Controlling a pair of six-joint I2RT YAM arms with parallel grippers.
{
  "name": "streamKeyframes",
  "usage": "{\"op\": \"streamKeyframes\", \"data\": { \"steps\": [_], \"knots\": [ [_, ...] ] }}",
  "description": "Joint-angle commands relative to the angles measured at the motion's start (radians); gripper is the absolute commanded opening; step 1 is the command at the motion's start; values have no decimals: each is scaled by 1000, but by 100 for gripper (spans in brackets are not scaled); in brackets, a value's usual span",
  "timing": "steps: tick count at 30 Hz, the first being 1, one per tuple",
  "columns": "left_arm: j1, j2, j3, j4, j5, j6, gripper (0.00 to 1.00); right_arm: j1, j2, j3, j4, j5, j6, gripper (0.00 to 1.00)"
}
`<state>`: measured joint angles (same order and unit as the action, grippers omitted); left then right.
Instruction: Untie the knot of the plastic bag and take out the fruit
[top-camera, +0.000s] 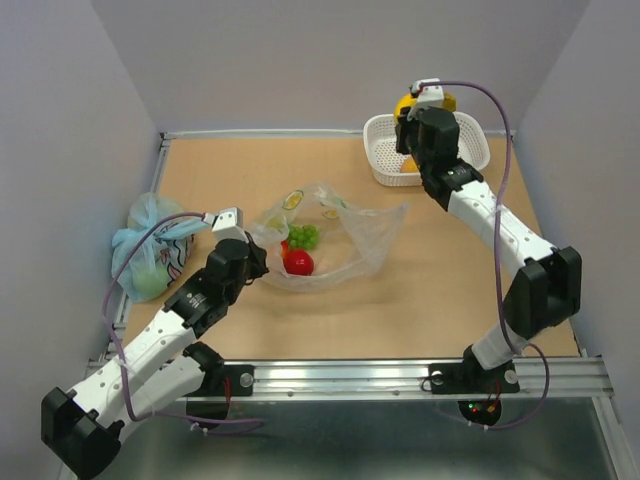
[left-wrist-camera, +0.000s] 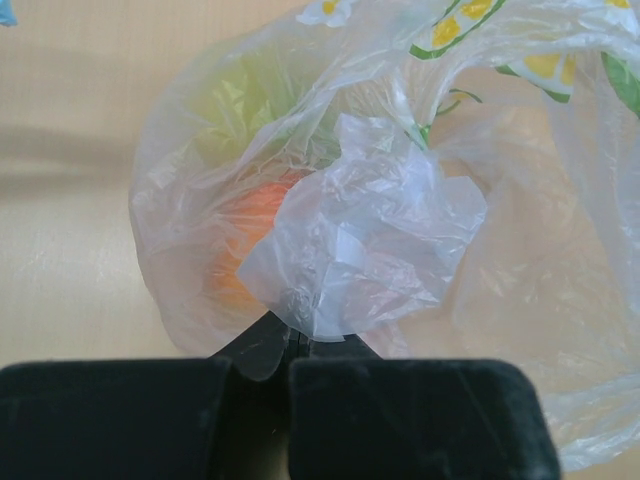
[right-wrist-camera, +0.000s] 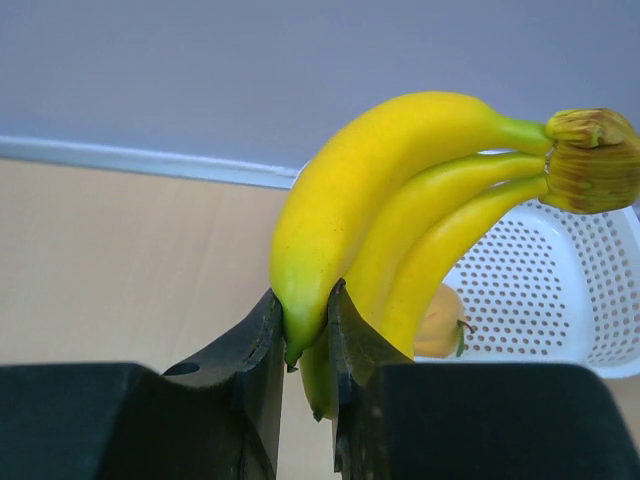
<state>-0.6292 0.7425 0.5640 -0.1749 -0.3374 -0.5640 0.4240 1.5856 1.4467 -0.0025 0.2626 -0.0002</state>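
Note:
The clear plastic bag (top-camera: 345, 235) lies open at the table's middle with a red apple (top-camera: 298, 262) and green grapes (top-camera: 304, 236) inside; no knot shows. My left gripper (top-camera: 258, 258) is shut on a crumpled fold of the bag (left-wrist-camera: 350, 250) at its left edge; an orange piece (left-wrist-camera: 255, 225) shows through the film. My right gripper (right-wrist-camera: 305, 315) is shut on the tip of a yellow banana bunch (right-wrist-camera: 400, 210) and holds it above the white basket (top-camera: 385, 160). The bananas also show in the top view (top-camera: 408, 103). A yellow-orange fruit (right-wrist-camera: 440, 322) lies in the basket (right-wrist-camera: 560, 290).
A light-blue knotted bag (top-camera: 152, 243) with something green inside lies at the table's left edge. The white basket stands at the back right near the wall. Walls close the table on three sides.

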Motion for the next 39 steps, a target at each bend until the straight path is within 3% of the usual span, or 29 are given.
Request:
{"op": "streamKeyframes", "data": {
  "steps": [1, 6, 10, 18, 21, 22, 24, 25, 29, 36, 39],
  "knots": [
    [-6, 3, -1, 34, 35, 32, 0, -118, 133, 78, 173, 18, 147, 0],
    [-7, 12, 14, 15, 52, 46, 0, -159, 305, 158, 242, -45, 189, 0],
    [-6, 20, 17, 21, 64, 49, 0, -189, 388, 144, 416, -118, 255, 0],
    [-7, 20, 13, 23, 83, 50, 0, -198, 542, 259, 483, -332, 313, 3],
    [-7, 14, 4, 17, 84, 49, 0, -197, 580, 277, 483, -336, 313, 36],
    [-7, 12, 5, 15, 84, 47, 0, -197, 582, 274, 483, -330, 313, 58],
    [-7, 6, 5, 11, 84, 47, 0, -198, 565, 244, 481, -303, 296, 82],
    [-7, 3, 4, 9, 83, 47, 0, -197, 541, 233, 478, -295, 290, 87],
    [-6, -6, 0, 9, 80, 44, 0, -195, 466, 184, 432, -289, 215, 98],
    [-7, -23, -10, -17, 57, 7, 0, -171, 197, 109, 211, -414, 79, 98],
    [-7, -28, -30, -43, 26, -54, 0, -102, 65, 63, 106, -431, 28, 98]
  ]
}}
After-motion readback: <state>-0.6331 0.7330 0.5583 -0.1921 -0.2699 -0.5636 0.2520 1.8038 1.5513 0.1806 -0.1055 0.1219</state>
